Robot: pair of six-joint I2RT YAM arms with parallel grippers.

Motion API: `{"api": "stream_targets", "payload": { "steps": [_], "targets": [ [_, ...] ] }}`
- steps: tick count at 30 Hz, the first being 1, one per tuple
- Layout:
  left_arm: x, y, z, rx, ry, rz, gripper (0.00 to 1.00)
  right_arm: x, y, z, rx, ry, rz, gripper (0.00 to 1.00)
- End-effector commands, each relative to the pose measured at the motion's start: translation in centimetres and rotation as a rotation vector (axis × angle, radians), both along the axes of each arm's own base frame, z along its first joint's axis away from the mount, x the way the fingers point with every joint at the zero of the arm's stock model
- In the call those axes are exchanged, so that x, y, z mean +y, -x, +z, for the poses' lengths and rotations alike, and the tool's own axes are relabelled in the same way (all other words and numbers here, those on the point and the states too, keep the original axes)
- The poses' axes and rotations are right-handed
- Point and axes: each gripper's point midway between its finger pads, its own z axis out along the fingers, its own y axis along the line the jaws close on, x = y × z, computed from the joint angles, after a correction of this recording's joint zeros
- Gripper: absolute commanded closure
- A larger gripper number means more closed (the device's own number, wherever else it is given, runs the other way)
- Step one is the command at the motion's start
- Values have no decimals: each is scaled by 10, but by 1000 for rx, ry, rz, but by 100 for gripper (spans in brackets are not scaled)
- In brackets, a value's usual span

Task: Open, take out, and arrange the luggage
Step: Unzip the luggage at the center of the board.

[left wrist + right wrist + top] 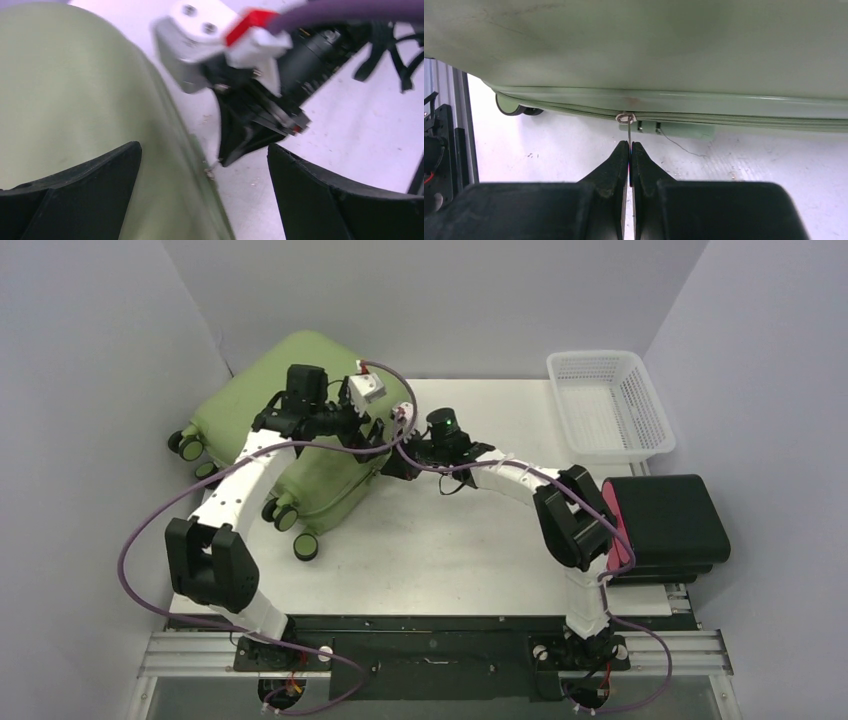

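Right gripper (630, 149), low centre of its wrist view, pinches the zipper pull (628, 131) tight; left gripper (204, 150) gapes wide, empty (astride the shell's edge). Luggage (250, 405) lies upper left overhead, apparently zipped: opening, unpacking, arranging remain.

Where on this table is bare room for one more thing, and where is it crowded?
Free: the near middle of the table, between the suitcase and the black case; the far strip left of the basket. Crowded: the suitcase's edge, where the left gripper and right gripper meet.

White table (450, 540) bears green luggage (245, 400), mesh basket (598, 356), black case (670, 520).
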Motion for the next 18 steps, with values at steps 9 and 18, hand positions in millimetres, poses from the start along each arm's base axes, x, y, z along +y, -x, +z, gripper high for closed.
{"api": "stream_targets", "payload": {
  "steps": [9,18],
  "targets": [
    [31,45,-112,284,-223,37,1,-37,-84,57,-36,-193,-194,100],
    [55,53,-126,328,-229,67,0,-76,-153,46,-40,-146,-327,100]
  ]
}}
